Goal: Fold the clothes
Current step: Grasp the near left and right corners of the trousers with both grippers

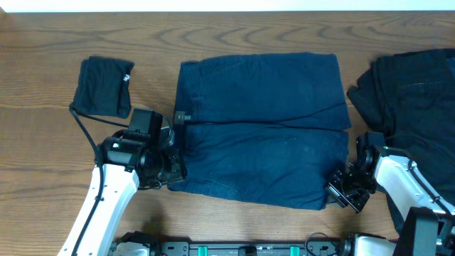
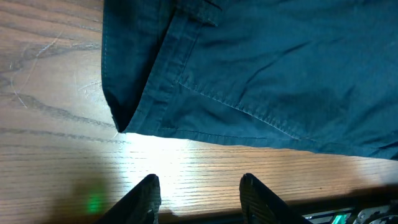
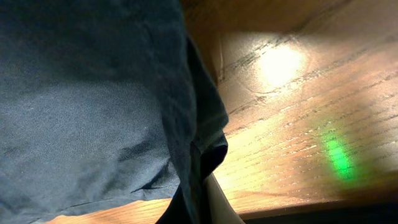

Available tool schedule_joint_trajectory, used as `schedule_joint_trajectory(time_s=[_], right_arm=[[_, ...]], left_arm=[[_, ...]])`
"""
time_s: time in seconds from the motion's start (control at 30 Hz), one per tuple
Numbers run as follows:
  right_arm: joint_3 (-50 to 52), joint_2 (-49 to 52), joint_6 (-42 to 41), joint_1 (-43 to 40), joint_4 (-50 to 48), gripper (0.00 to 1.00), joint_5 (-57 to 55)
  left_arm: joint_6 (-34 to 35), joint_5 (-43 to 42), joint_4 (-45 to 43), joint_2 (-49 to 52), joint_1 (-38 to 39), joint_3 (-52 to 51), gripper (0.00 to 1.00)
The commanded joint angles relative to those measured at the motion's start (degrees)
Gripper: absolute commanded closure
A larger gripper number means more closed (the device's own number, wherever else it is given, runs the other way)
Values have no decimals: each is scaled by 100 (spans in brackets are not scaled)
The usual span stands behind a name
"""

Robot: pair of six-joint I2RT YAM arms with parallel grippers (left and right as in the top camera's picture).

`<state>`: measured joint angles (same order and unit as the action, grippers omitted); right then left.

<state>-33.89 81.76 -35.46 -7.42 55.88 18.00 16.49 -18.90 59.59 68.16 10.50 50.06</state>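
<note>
The navy shorts (image 1: 263,128) lie spread flat in the middle of the table, waistband to the left. My left gripper (image 1: 173,169) is at their near left corner. In the left wrist view its fingers (image 2: 199,190) are open and empty over bare wood, just short of the waistband corner (image 2: 124,121). My right gripper (image 1: 343,189) is at the near right corner. In the right wrist view it (image 3: 202,205) is shut on the hem of the shorts (image 3: 93,93), and the cloth runs up between the fingers, which show on both sides of it.
A small folded black garment (image 1: 104,87) lies at the far left. A pile of dark clothes (image 1: 416,99) lies at the right edge. The table's front edge (image 2: 348,196) is close behind both grippers.
</note>
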Motion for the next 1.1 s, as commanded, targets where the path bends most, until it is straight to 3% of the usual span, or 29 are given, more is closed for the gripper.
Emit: schedule_joint_trajectory(time_s=[0.0,0.2,0.33,0.67,0.87,1.07], right_arm=[[37,28,190,0,-35,99,-28],[37,28,289,-2,-17,99,291],[37,28,306,0,-39,99,369],[37,28,341,0,-258,99,363],[37,28,343,0,-393,99,321],[37,28,450,0,-483,99,280]], left_arm=[[-24,50,35,0,-13,-37,56],[437,50,247,-2,-13,-37,55],[861,55,212,-2,-13,-157,46],[2103,57,-1209,0,-13,-1379,45],[2793,789,-1405,0,-13,-1698,44],[3060,824,-1714,11,-13,-1814,45]])
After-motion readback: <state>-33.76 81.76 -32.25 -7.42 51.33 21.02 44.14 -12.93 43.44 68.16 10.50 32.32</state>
